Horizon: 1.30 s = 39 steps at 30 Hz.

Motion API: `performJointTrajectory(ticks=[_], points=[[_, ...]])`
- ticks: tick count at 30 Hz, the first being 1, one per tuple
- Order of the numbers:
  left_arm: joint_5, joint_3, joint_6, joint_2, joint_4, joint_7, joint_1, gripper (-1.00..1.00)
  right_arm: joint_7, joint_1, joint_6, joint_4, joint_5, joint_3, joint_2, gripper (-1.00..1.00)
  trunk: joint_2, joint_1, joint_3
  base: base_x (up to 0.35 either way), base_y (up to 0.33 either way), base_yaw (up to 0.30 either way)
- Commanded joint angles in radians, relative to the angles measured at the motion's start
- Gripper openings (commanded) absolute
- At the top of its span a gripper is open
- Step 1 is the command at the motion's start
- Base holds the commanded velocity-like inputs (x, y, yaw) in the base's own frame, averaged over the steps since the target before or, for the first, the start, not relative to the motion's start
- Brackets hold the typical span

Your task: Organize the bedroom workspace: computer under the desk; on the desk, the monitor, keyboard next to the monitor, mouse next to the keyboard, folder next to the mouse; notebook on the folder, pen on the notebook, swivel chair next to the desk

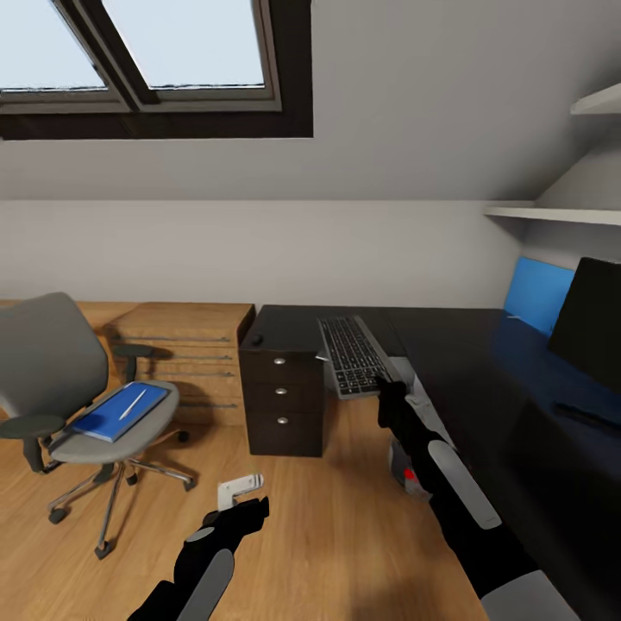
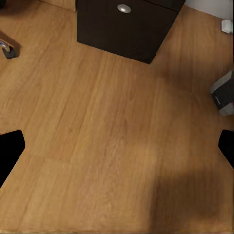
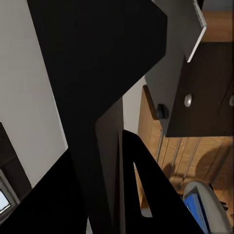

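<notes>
Before me: sloped grey ceiling (image 1: pixel 414 103), dark-framed skylights (image 1: pixel 185 43), wood floor (image 1: pixel 328 535), low wood shelving (image 1: pixel 185 345), white wall shelves (image 1: pixel 552 211).

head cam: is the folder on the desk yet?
No, the blue folder lies on the chair seat, with a pen on it, apart from the desk.

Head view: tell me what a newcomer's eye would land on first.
The bright blue folder stands out first, lying on the seat of the grey swivel chair at the left with a pale pen across it. Next comes the keyboard, held up in the air by the right tool at its near end. A dark-framed skylight cuts the sloped ceiling above.
</notes>
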State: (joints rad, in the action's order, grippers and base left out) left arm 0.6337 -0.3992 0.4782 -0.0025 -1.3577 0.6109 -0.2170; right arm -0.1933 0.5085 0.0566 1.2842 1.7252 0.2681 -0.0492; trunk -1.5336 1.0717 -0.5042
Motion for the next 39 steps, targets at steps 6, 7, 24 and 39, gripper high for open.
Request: performJointTrajectory(ticks=[6,7,24,39], points=[[0.007,-0.001,0.002,0.0,-0.001,0.008,-0.001,1.0,-0.007,0.001,0.006,-0.001,0.01,0.002,-0.004,-1.0,0.042,-0.024,0.018,-0.297,-0.22,-0.011],[0.007,-0.001,0.002,0.0,-0.001,0.007,-0.001,1.0,-0.007,0.001,0.006,-0.002,0.01,0.002,-0.004,-1.0,0.049,-0.028,0.021,-0.295,-0.221,-0.078],[0.003,0.002,0.001,0.001,0.02,0.006,-0.001,1.0,0.0,0.001,0.004,-0.003,0.012,0.002,-0.006,-1.0,0.168,-0.093,0.063,-0.294,-0.221,-0.108],[0.003,0.002,0.001,0.001,0.02,0.006,-0.001,1.0,0.002,0.001,0.001,-0.026,0.013,0.002,-0.004,-1.0,0.273,-0.15,0.11,-0.294,-0.221,-0.001]])
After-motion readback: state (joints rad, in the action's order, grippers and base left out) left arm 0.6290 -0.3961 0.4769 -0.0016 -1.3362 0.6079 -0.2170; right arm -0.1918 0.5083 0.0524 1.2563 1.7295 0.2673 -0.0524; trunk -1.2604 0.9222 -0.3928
